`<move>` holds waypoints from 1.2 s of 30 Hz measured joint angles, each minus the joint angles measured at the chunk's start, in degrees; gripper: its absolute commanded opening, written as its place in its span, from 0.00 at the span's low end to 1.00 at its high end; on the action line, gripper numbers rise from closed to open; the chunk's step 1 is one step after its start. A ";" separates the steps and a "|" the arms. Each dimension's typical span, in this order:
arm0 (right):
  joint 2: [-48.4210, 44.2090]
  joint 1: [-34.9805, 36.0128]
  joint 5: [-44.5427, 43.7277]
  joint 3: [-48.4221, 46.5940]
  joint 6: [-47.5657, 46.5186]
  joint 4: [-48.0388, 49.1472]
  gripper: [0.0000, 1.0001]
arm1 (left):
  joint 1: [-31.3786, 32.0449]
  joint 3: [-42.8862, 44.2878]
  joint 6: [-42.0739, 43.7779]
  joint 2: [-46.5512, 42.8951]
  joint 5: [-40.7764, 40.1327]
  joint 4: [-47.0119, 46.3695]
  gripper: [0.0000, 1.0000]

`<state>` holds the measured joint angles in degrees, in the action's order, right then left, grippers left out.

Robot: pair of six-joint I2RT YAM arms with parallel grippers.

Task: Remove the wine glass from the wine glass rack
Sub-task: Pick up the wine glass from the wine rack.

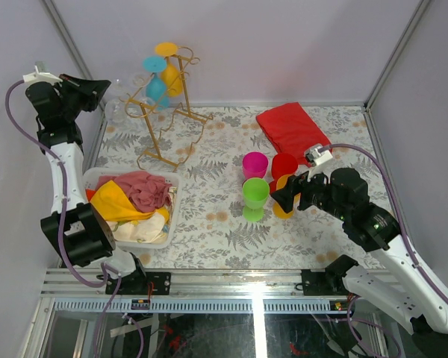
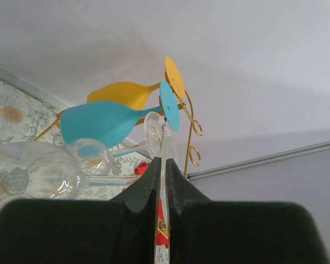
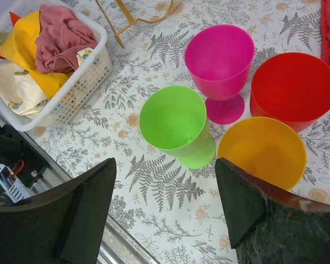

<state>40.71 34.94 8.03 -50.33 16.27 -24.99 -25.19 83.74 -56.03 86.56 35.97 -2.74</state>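
From above, we see the left hand (image 1: pixel 103 88) raised at the far left corner, right beside a clear wine glass (image 1: pixel 119 101). That glass lies against the left arm of the gold rack (image 1: pixel 168 119); whether it hangs on a hook we cannot tell. The right hand (image 1: pixel 284 195) hovers over the cups on the right.

Left wrist view: the fingers are pinched tight on a thin clear part of that glass, foot or stem, hard to say. A blue glass (image 2: pixel 99 122) and a yellow glass (image 2: pixel 124 93) hang just behind. We judge ours light, stiff, slick and breakable, so a firm hold by the stem and a gentle slide off the hook should suit.

Right wrist view: hand spread wide, holding nothing, above a green cup (image 3: pixel 173 121) on the surface (image 3: pixel 154 187).
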 measured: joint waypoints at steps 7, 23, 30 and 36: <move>-0.46 0.00 -0.02 -0.28 -0.02 0.00 0.80 | 0.00 0.00 4.26 -2.78 -3.72 2.49 0.00; -2.36 0.00 0.07 -0.28 1.77 0.04 0.79 | -0.02 -5.79 16.48 -28.04 -8.09 19.32 0.00; -5.40 0.00 1.05 0.66 5.86 2.23 0.79 | -0.04 -12.02 20.20 -38.14 -0.37 30.38 0.00; -8.57 -0.02 3.08 3.80 10.40 6.01 0.79 | 1.86 -19.21 19.69 -47.23 6.67 32.44 0.00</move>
<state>32.14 34.92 11.11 -46.52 26.68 -18.98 -23.33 64.53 -36.34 39.33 42.63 29.69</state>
